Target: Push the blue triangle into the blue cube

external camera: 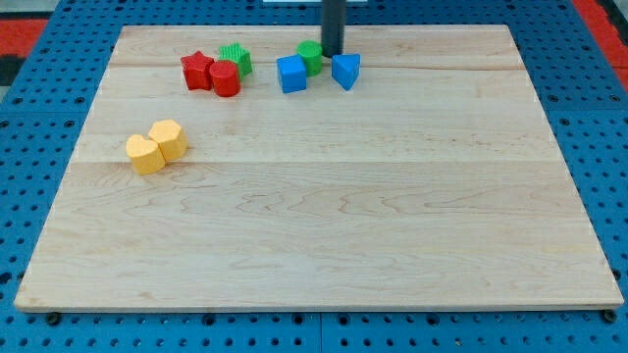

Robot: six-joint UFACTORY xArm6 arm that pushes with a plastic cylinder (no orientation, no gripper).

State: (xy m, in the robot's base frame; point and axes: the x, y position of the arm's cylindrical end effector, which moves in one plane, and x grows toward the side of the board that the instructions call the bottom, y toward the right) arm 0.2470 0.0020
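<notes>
The blue triangle (345, 71) lies near the view's top, right of centre. The blue cube (291, 74) sits to its left with a gap between them. A green round block (310, 54) stands just behind the cube, between the two blue blocks. My tip (333, 53) comes down from the view's top, just behind the blue triangle's left side and right beside the green round block. Whether it touches either block I cannot tell.
A red star (197, 71), a red cylinder (225, 78) and a green star-like block (235, 58) cluster left of the blue cube. A yellow heart (145, 155) and a yellow hexagon (169, 139) sit together at the view's left. The wooden board (324, 216) lies on a blue pegboard.
</notes>
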